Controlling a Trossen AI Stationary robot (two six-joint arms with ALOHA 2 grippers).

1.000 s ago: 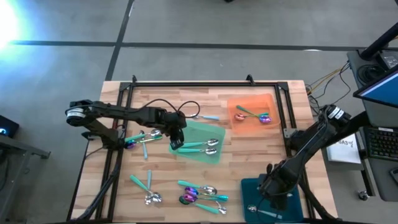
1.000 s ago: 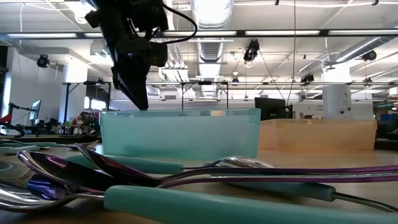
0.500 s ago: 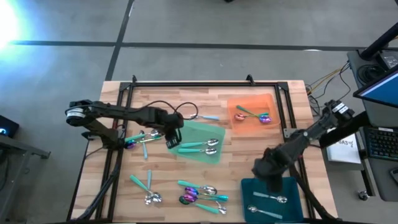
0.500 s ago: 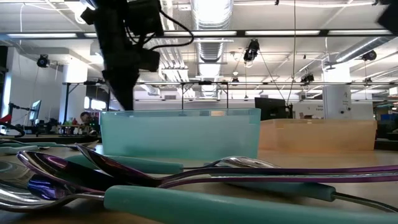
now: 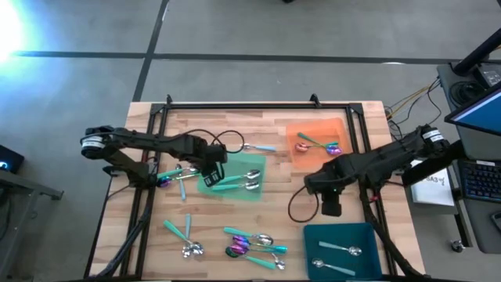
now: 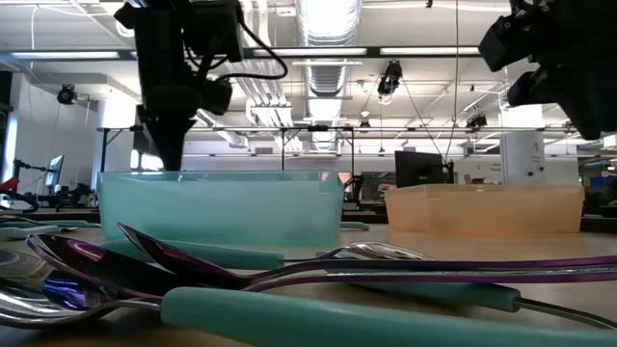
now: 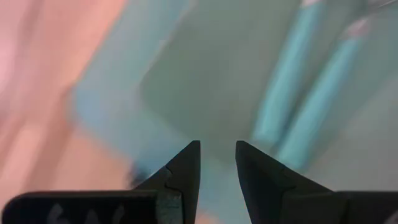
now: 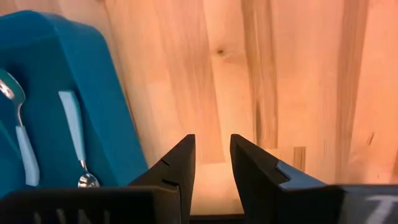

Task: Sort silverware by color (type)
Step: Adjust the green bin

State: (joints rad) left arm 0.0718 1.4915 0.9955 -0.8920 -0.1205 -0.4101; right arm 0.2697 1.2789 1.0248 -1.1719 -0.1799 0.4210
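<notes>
Sorting looks partly done, as I judge it. Two spoons [image 5: 237, 182] lie on the green tray [image 5: 228, 178] at mid-table, two more utensils [image 5: 319, 146] sit in the orange tray [image 5: 318, 142] on the far right, and two spoons [image 5: 335, 259] rest in the dark teal tray [image 5: 342, 250] at the near right. Left to sort: a cluster of spoons [image 5: 254, 246] with teal handles and purple or silver heads at the near middle, a pair [image 5: 185, 237] at the near left, some [image 5: 178, 175] on the left just beside the green tray, and one piece [image 5: 258, 146] on the far side between the green and orange trays. So more than half remains on the bare table [image 5: 274, 207].

Left gripper [image 5: 210, 171] is low at the green tray's left edge, its arm reaching in from the left. In the left wrist view its fingers [image 7: 186, 167] stand a narrow gap apart with the tray wall right at them; whether they pinch the tray edge I cannot tell.

Right gripper [image 5: 329, 202] hangs over bare wood between the orange and dark teal trays, arm stretched in from the right. Its jaws stand slightly parted, released, with nothing between them.
</notes>
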